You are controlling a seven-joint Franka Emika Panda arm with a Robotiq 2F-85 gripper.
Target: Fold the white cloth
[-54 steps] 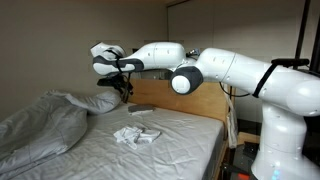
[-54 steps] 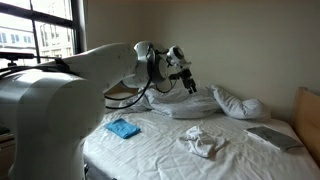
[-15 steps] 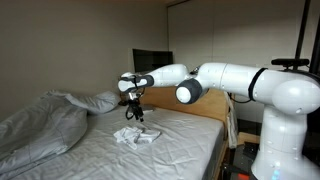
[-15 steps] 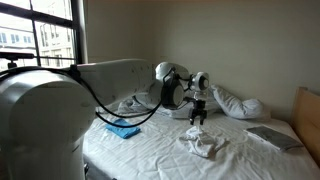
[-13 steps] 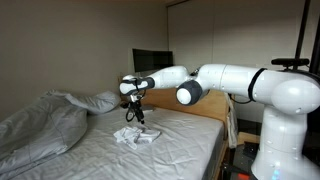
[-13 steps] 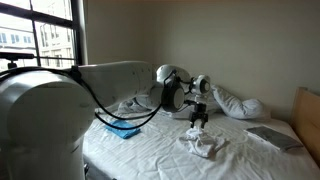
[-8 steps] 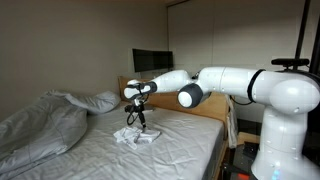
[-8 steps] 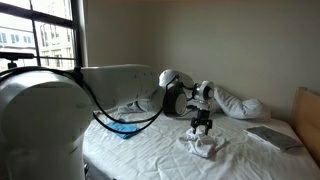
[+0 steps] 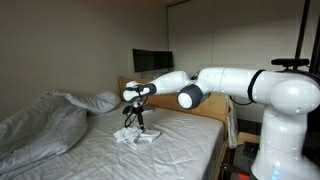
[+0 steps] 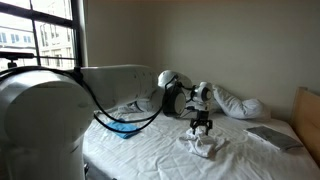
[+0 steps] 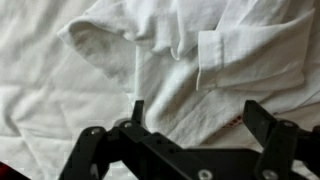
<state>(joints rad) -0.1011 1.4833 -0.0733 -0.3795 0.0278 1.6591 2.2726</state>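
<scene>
White cloth, crumpled, mid-bed.
The white cloth (image 9: pixel 137 139) lies bunched near the middle of the bed (image 9: pixel 185 150), clear of every edge. The gripper (image 9: pixel 133 123) hangs just above it, fingers spread wide, grasping nothing. A duvet (image 9: pixel 40 125) is heaped along one side edge.

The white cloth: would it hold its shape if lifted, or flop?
Probably flop: the white cloth lies crumpled in soft folds, so it looks thin and light. Pushed, it would likely bunch up on the bedsheet rather than slide.
</scene>
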